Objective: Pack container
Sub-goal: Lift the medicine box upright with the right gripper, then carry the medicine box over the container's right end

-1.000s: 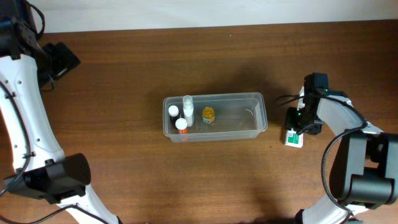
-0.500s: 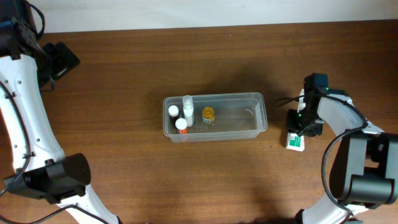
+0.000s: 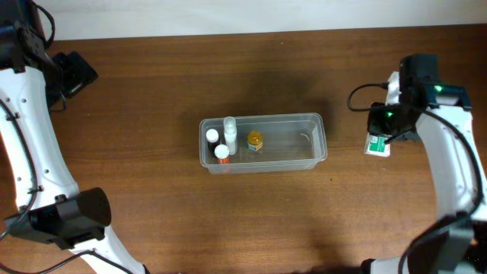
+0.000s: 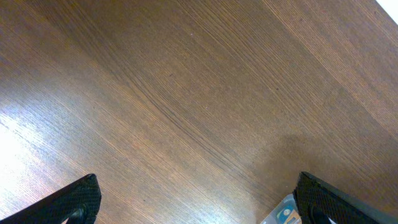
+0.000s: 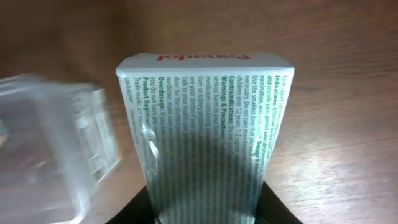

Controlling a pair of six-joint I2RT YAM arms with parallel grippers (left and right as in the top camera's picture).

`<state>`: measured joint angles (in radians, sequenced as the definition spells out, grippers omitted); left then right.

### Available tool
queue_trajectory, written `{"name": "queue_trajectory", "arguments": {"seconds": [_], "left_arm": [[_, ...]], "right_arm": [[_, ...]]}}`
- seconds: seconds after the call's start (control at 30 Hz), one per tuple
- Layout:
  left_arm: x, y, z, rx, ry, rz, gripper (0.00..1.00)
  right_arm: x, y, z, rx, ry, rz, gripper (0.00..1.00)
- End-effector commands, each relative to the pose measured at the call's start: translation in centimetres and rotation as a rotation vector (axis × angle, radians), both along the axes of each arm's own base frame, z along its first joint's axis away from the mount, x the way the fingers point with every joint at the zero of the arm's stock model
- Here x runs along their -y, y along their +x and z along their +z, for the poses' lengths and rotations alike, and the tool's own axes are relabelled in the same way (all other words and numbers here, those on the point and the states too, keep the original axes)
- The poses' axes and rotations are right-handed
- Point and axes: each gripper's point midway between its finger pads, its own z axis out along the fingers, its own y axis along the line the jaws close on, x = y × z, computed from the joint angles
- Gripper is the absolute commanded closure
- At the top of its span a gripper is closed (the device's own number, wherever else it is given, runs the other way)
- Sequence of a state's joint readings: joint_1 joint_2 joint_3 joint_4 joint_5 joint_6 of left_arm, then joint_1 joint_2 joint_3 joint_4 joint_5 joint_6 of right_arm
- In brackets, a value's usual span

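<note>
1. You see a dark brown wooden table (image 3: 152,198) with fine, streaked grain.
2. Your clear, translucent plastic rectangular tub (image 3: 293,144) looks colourless with a pale grey cast.
3. Your white cardboard carton box (image 5: 205,124) carries dense lines of green print and one red word near its end.
4. You also have a small amber-yellow jar (image 3: 255,140) and a small orange-banded bottle (image 3: 222,154) with a white cap.

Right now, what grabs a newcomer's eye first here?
The right gripper clamps a white-and-green Panadol carton just right of the container. That clear container sits at the middle of the table, with small bottles clustered at its left end and the rest of it bare.
</note>
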<state>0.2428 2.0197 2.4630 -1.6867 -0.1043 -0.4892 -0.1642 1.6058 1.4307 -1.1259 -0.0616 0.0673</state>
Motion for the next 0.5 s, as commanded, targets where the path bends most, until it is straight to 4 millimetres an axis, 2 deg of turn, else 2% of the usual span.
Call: {"name": "queue_trajectory", "arguments": {"seconds": [0.0, 0.13, 0.27, 0.47], "left_arm": [[0.0, -0.1, 0.6, 0.016, 0.006, -0.014, 0.00], [0.0, -0.1, 0.6, 0.016, 0.006, -0.014, 0.00], [0.0, -0.1, 0.6, 0.016, 0.006, -0.014, 0.00], [0.0, -0.1, 0.6, 0.016, 0.006, -0.014, 0.00]], "right_arm": [[-2.4, -0.3, 2.9, 0.085, 0.128, 0.033, 0.66], [-4.4, -0.9, 4.2, 0.099, 0.243, -0.006, 0.68], [-6.9, -1.0, 4.3, 0.085, 0.278, -0.006, 0.68], [-12.8, 0.1, 5.1, 0.109, 0.353, -0.031, 0.68]]}}
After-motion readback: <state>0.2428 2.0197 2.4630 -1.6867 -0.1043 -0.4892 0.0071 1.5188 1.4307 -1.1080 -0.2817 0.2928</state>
